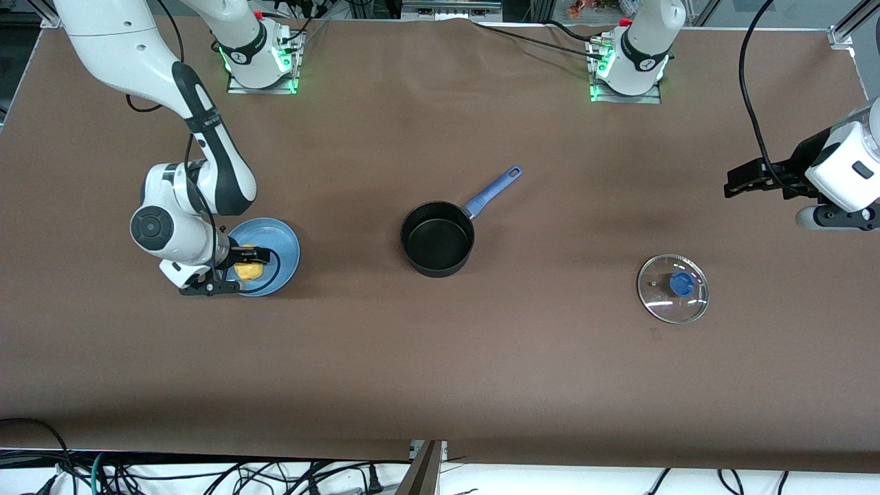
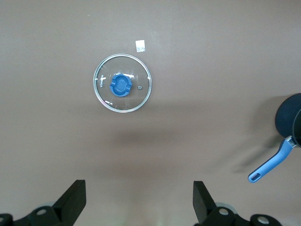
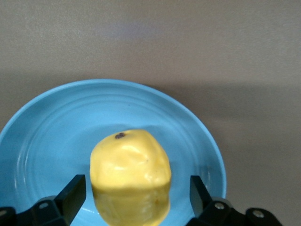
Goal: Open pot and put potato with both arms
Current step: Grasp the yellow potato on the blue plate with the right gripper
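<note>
The brown table (image 1: 440, 371) carries everything, with the two arms reaching in from their bases along one long edge. The right arm bends down to the blue plate (image 1: 283, 237) at the right arm's end of the table, and the left arm waits raised over the other end.

The pot (image 1: 438, 238) stands open and empty near the middle of the table, its blue handle pointing toward two o'clock in the front view. The glass lid (image 1: 673, 288) lies flat on the table, well apart from the pot, toward the left arm's end and nearer to the front camera, so the opening step looks done.

The potato (image 3: 130, 174) rests on the blue plate. The right gripper (image 3: 134, 190) is lowered over it, its fingers (image 3: 73, 193) spread on either side with a gap showing, not yet closed on it. The step in hand appears to be the grasp. Next the fingers should close firmly on the lumpy potato, lift it clear of the plate and carry it over the pot's mouth.

The left gripper (image 2: 138, 197) hangs released and empty over bare table.

A small white logo on the lid's glass is too small to read. A pale square tag (image 2: 140, 45) lies just beside the lid.
</note>
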Controlling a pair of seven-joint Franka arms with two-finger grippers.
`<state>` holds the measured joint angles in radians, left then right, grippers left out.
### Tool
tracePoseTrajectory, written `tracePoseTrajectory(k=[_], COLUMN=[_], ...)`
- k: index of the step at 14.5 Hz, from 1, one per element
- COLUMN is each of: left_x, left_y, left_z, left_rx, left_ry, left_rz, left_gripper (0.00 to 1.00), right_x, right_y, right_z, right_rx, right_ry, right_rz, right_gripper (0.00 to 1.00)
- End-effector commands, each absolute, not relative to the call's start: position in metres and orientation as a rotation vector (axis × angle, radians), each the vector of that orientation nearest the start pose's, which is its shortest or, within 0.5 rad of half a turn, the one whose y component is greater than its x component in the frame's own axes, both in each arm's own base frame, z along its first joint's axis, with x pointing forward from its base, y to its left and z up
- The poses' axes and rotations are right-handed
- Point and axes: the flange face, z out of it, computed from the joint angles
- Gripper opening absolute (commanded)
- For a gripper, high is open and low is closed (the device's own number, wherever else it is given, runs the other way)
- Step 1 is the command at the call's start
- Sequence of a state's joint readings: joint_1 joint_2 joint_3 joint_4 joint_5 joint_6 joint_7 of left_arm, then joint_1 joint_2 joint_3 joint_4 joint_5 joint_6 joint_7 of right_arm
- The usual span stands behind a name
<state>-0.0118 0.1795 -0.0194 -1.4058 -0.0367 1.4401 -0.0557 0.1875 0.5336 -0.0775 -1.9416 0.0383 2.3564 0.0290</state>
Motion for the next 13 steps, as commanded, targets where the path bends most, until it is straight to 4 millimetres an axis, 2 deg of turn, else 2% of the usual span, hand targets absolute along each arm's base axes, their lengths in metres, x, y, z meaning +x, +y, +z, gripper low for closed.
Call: tracePoseTrajectory(k=[1, 3, 5, 7, 8, 10, 12, 13], left_x=[0.596, 0.596, 0.596, 0.596, 0.596, 0.596, 0.597, 0.597], left_y=[-0.026, -0.031, -0.032, -0.032, -0.032, -0.031, -0.03, -0.03], left_z=[0.594, 0.593, 0.594, 0.593, 0.594, 0.594, 0.593, 0.593], left_rx=[-3.166, -3.167, -3.169, -3.167, -3.168, -3.168, -3.167, -3.167], left_ry=[-0.044, -0.032, -0.029, -0.03, -0.03, -0.032, -0.034, -0.034], left_rz=[0.229, 0.23, 0.228, 0.23, 0.227, 0.227, 0.23, 0.23], left_gripper=[1.0, 1.0, 1.0, 1.0, 1.0, 1.0, 1.0, 1.0], right_x=[0.606, 0.612, 0.62, 0.63, 0.629, 0.625, 0.614, 0.605], right_y=[0.071, 0.077, 0.08, 0.1, 0.12, 0.181, 0.236, 0.273], right_z=[0.201, 0.218, 0.251, 0.289, 0.305, 0.336, 0.35, 0.353], right_rx=[-3.145, -3.138, -3.13, -3.103, -3.079, -3.046, -3.027, -3.001], right_ry=[-0.083, -0.109, -0.114, -0.028, 0.075, 0.223, 0.375, 0.451], right_rz=[0.163, 0.14, 0.179, 0.289, 0.364, 0.403, 0.395, 0.397], right_gripper=[0.31, 0.31, 0.31, 0.31, 0.31, 0.31, 0.31, 0.31])
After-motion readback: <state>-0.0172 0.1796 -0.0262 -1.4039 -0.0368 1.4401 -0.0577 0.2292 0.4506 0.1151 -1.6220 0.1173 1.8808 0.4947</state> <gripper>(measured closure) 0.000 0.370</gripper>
